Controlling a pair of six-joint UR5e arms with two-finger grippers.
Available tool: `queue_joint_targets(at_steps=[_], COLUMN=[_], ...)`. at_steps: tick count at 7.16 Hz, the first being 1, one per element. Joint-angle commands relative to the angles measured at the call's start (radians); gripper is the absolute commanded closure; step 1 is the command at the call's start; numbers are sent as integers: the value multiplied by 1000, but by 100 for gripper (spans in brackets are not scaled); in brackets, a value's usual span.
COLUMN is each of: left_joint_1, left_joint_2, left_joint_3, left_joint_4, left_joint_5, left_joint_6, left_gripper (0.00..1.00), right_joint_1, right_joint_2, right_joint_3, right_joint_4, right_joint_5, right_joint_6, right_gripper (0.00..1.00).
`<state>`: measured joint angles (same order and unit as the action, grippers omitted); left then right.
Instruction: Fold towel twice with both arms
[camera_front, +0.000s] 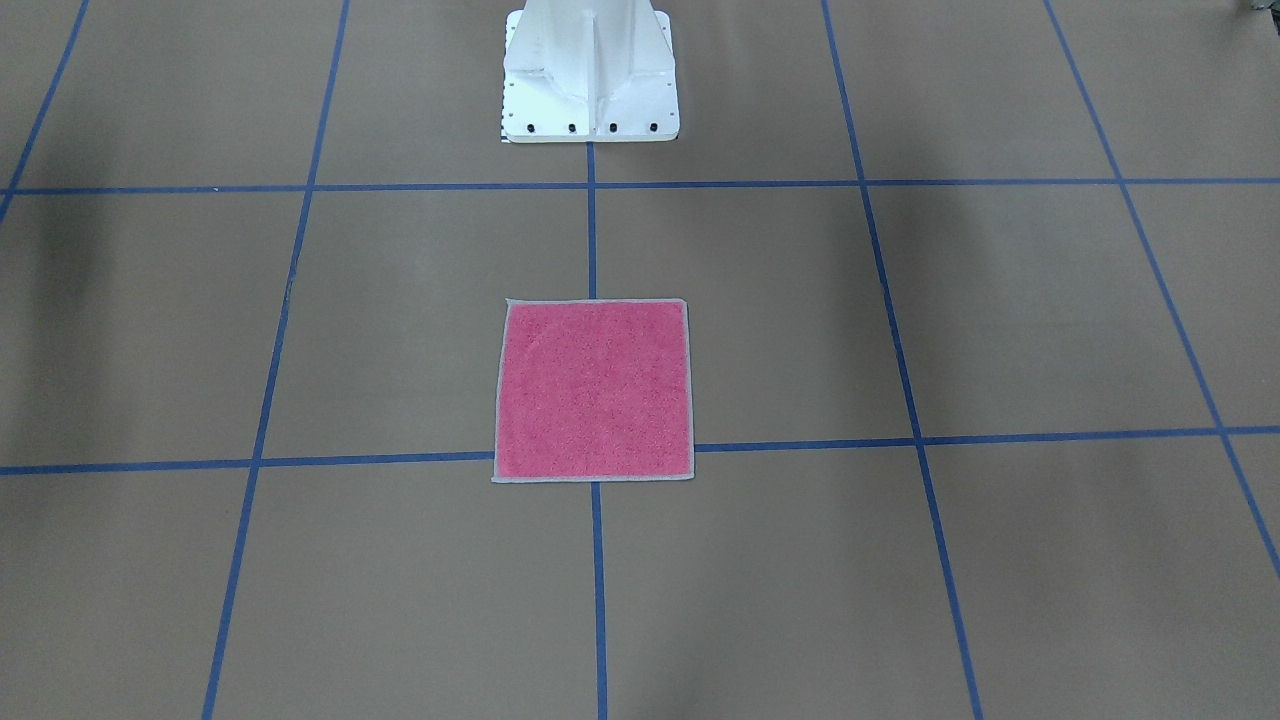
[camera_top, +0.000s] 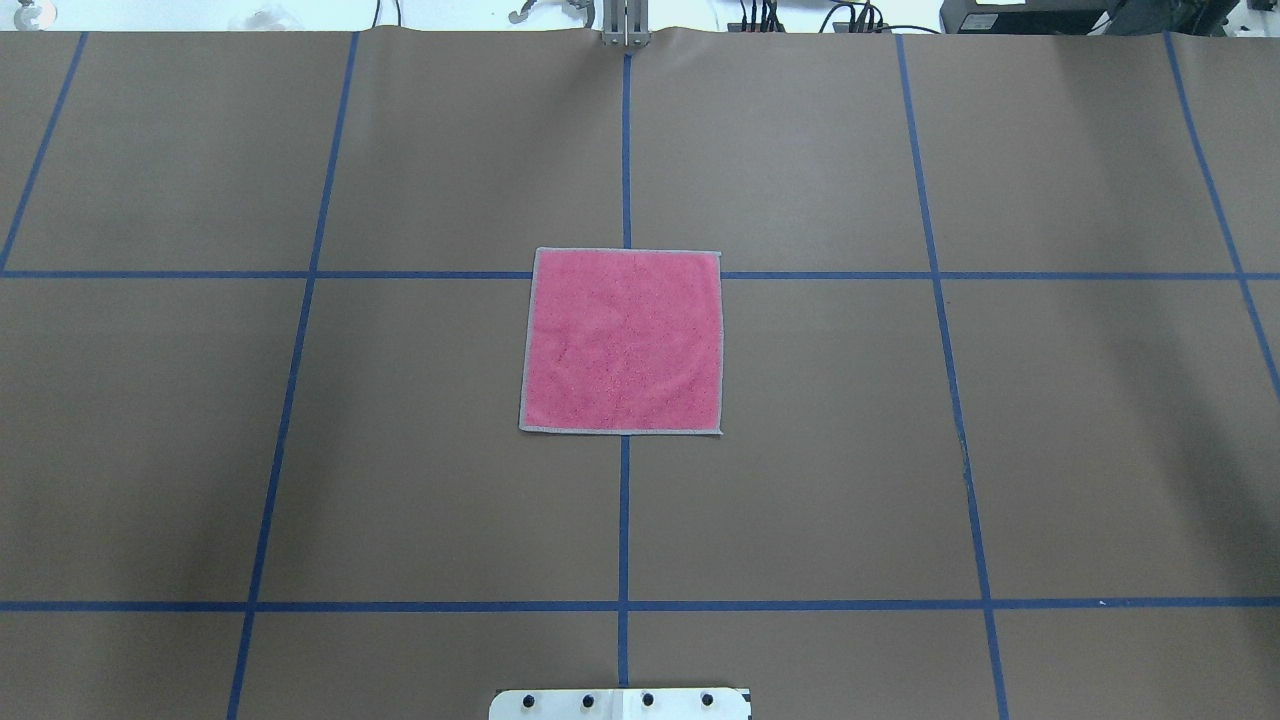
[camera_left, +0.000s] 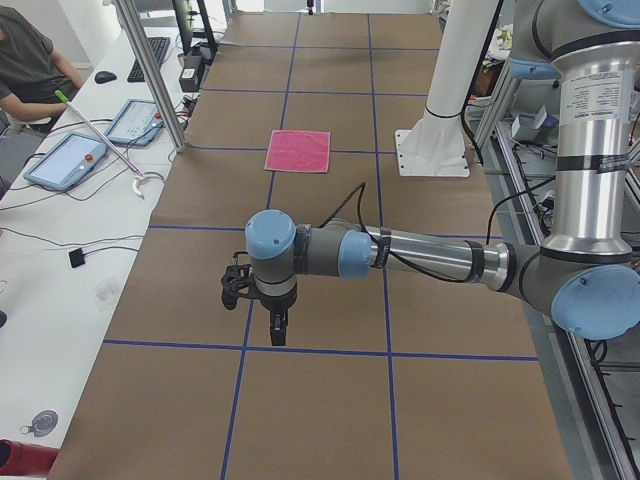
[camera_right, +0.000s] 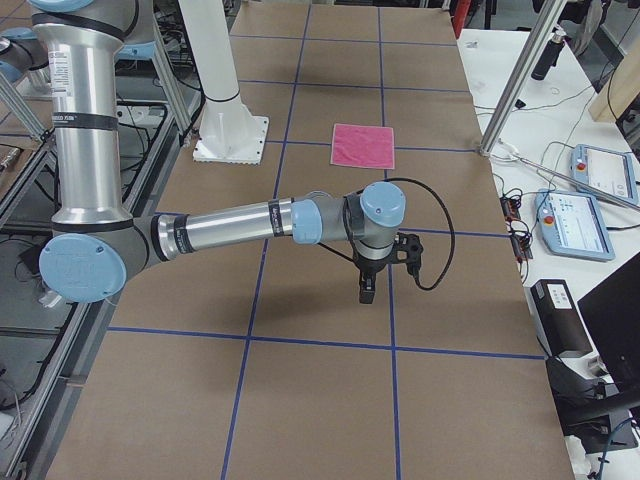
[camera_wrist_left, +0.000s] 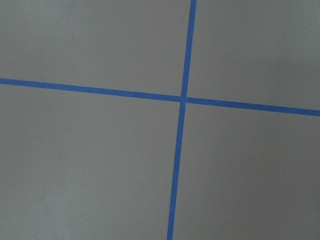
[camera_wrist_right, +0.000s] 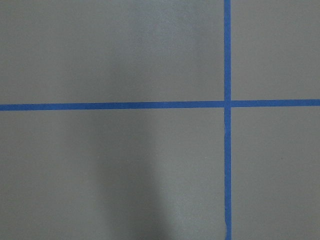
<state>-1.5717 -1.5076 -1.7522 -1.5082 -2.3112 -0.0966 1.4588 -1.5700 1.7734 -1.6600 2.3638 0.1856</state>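
Bench (camera_top: 300, 450): brown cover, blue tape grid. Left arm (camera_left: 420, 258) and right arm (camera_right: 230, 222) reach outward, each well apart from the towel (camera_top: 622, 342), which lies flat, pink face up, centred between them (neither judged nearer). Left gripper (camera_left: 277, 325) and right gripper (camera_right: 366, 290) point down; released or clenched, cannot tell.

My towel (camera_front: 594, 390) shows its pink face, framed by a pale grey stitched edge. The table (camera_top: 800, 450) under it is flat brown, ruled into large rectangles by blue tape lines (camera_top: 624, 520). My pedestal (camera_front: 590, 80) is white, with dark bolt heads (camera_front: 571, 128) dotted along its base. My left arm (camera_left: 430, 257) is silver tube with grey joints and light blue caps. My right arm (camera_right: 225, 225) wears the same colours. My left gripper (camera_left: 277, 330) and right gripper (camera_right: 366, 290) are black.
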Motion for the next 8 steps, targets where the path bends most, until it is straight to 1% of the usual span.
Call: queue_joint_targets(at_steps=[1,4,6,7,8], left_joint_1=[1,1,2,4,10], left_joint_2=[29,32,29,29,27], left_joint_3=[-33,-30,-39,-41,-43], left_joint_4=[-3,-15,-18,-17,-17], left_joint_5=[-5,-5,-16,-78,-101], left_joint_6=[-2,-3,1,-5,-20], left_gripper=[0,0,0,0,0], right_joint_1=[0,-2,-5,-20,-21], right_joint_2=[-4,-5,-13,-12,-12], right_joint_3=[0,1,3,3,4], right_joint_4=[0,0,5,5,5], right_joint_5=[0,2,26,43,52], right_joint_6=[-3,-3,-2,8,9], right_gripper=[0,0,0,0,0])
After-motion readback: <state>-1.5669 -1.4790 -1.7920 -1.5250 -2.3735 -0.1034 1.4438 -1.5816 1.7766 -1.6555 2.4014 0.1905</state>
